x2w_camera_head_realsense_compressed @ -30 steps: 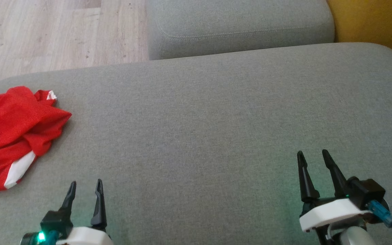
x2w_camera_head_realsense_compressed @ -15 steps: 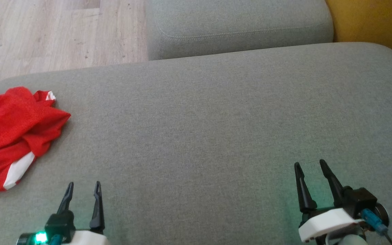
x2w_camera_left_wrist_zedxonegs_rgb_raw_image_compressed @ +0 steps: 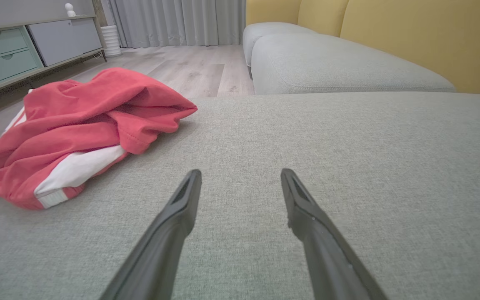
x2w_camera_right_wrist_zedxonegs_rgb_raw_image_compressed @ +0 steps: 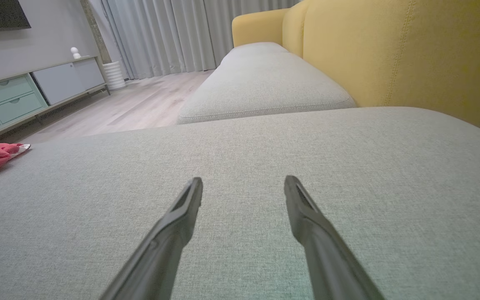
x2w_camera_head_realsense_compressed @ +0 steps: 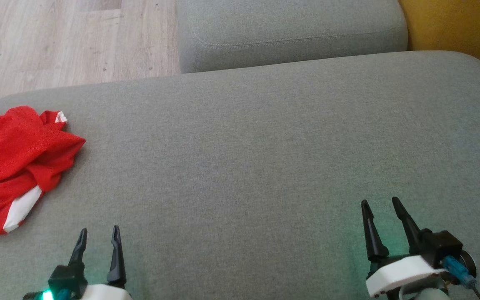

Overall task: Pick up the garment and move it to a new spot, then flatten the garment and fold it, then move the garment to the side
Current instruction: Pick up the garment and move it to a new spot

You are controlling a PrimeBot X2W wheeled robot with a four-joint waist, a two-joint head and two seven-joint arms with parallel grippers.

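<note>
**Red heap on the left, both grippers open and empty**

At the far left of the big gray cushion: the garment, red with white stripes. Lies crumpled in a heap, close to the cushion's left edge. Touches no gripper.

Low at the near left: the left gripper. Stands wide open, two dark fingers apart, nothing between them. Hangs over bare gray cushion, with the garment off to its left and a bit farther on. Near the heap, but apart from it. Seen from the left wrist, red folds on the left side and a white stripe at the near end.

Low at the near right: the right gripper. Spread open too, and empty. Sits well apart from the garment, over bare cushion. Seen from the right wrist, just a small red corner at the far left edge.

The fingertips do not touch the cushion.

Behind the big cushion: a second gray cushion. To its left, a pale wood floor. To its right, a yellow sofa back. Farther off, a low cabinet with pale green drawers, and gray curtains.
</note>
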